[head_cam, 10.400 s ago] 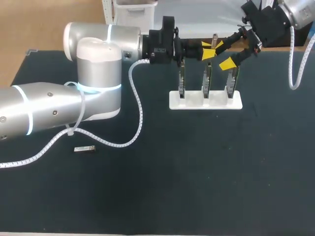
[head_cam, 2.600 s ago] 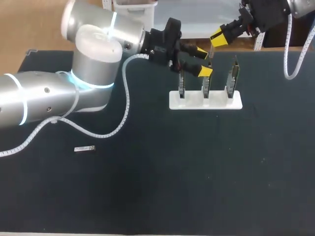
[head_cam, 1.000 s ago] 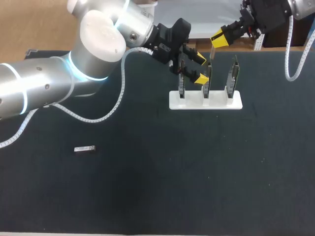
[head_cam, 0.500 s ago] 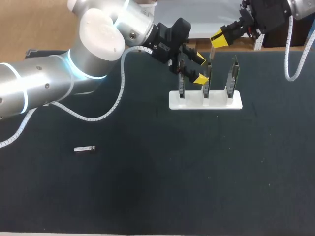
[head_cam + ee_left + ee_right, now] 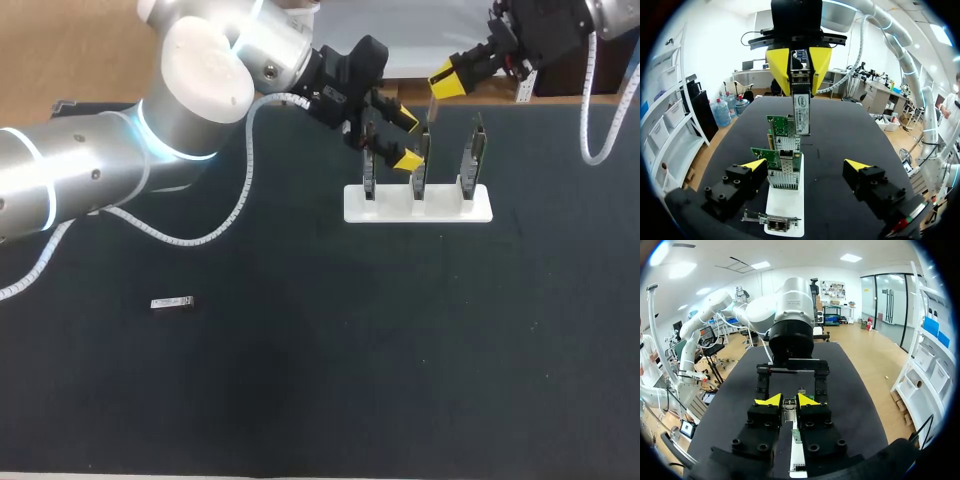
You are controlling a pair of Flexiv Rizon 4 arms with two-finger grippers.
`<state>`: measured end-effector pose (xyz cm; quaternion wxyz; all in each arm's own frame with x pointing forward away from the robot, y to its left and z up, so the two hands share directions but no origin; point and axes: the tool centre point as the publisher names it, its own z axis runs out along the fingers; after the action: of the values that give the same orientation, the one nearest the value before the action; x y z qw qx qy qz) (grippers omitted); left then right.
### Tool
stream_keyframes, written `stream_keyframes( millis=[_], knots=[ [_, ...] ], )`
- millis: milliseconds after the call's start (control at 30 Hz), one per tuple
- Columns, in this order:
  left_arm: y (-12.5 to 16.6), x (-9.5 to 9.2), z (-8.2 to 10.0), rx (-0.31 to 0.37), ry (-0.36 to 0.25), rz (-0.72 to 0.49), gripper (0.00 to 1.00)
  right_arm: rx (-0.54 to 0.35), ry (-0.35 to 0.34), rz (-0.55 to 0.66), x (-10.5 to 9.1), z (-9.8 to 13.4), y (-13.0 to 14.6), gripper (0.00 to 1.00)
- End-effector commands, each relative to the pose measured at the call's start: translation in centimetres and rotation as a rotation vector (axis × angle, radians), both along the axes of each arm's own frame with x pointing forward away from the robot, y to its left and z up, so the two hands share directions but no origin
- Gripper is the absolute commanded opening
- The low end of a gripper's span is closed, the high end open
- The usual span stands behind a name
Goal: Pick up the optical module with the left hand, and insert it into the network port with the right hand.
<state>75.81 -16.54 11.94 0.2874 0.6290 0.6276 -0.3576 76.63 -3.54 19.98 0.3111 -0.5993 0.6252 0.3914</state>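
The left arm (image 5: 120,180) stretches across the far side, its left gripper (image 5: 405,140) spread wide. At the far corner, the right arm (image 5: 605,15) holds its right gripper (image 5: 447,78) pinched on a module (image 5: 801,112).

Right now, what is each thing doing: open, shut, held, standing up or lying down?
Left pincer: open, holding nothing.
Right pincer: shut on the slim silver optical module.
Slim silver optical module: held hanging over the cards, not plugged in.
Three green network cards: standing upright in the rack.
White plastic rack: flat on the black table.
Second small silver module: lying flat, untouched.
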Motion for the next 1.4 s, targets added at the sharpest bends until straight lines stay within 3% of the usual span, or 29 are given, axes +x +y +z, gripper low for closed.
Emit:
stream_keyframes(
  millis=[33,767,1400],
  knots=[
    [-0.1,0.2,0.0,0.005,0.003,-0.004,1.0,0.002,0.0,-0.01,-0.4,-0.2,0.0,0.0],
    [-0.1,0.2,0.0,0.005,0.003,-0.004,1.0,-0.001,0.008,-0.012,0.1,-0.9,0.0,0.0],
    [-0.1,0.2,0.0,0.005,0.003,-0.004,1.0,-0.037,-0.024,0.0,0.7,-1.8,0.5,0.0]
  ],
)
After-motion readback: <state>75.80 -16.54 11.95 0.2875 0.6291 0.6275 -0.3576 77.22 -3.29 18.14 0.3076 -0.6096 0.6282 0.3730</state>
